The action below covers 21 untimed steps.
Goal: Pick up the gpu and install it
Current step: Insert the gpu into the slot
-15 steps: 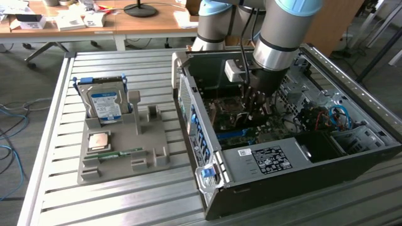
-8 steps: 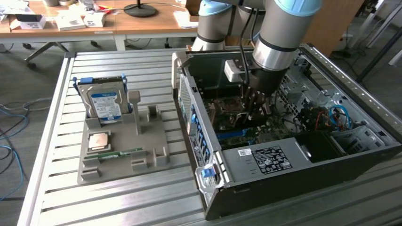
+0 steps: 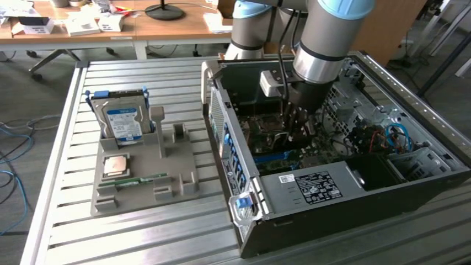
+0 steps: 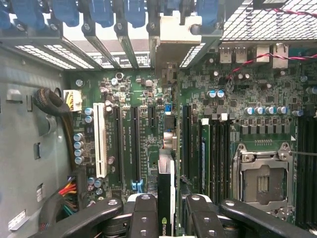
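From my remote station: the arm's claw reaches down inside the open computer case, which lies on the slatted metal table. In the wrist view its fingers are clamped on the gpu, held edge-on over the green motherboard. I cannot tell whether the card touches a slot. On the exterior view's left, a gray tray carries the hard drive.
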Each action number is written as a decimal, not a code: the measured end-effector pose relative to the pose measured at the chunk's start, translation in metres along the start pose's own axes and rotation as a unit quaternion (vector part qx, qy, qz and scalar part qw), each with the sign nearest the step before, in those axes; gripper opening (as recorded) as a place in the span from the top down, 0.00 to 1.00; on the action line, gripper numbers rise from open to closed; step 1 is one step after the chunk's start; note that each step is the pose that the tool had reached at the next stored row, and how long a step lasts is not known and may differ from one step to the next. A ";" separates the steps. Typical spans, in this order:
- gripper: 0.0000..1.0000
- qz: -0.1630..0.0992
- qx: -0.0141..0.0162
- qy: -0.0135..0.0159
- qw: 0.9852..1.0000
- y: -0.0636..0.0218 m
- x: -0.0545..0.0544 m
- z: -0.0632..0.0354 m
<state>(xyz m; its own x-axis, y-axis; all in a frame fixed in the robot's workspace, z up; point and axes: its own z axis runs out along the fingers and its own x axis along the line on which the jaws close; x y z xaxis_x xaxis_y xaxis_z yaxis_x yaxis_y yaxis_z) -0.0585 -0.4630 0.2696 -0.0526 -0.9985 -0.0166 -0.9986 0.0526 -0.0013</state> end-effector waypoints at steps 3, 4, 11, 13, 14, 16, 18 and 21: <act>0.73 0.000 0.000 0.000 1.000 0.0008 0.000 0.0007; 0.73 0.000 0.000 0.000 1.000 0.0011 0.000 0.0012; 0.73 0.000 0.000 0.000 1.000 0.0019 0.000 0.0023; 0.73 0.000 0.000 0.000 1.000 0.0029 0.000 0.0024; 0.73 0.000 0.000 0.000 1.000 0.0035 0.000 0.0025; 0.73 0.000 0.000 0.000 1.000 0.0043 0.000 0.0025; 0.73 0.000 0.000 0.000 1.000 0.0043 0.000 0.0024; 0.73 0.000 0.000 0.000 1.000 0.0052 0.000 0.0025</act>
<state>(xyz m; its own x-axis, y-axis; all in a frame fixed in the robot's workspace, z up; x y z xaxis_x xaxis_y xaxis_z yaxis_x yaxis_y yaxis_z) -0.0637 -0.4630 0.2671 -0.0527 -0.9985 -0.0167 -0.9986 0.0527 -0.0013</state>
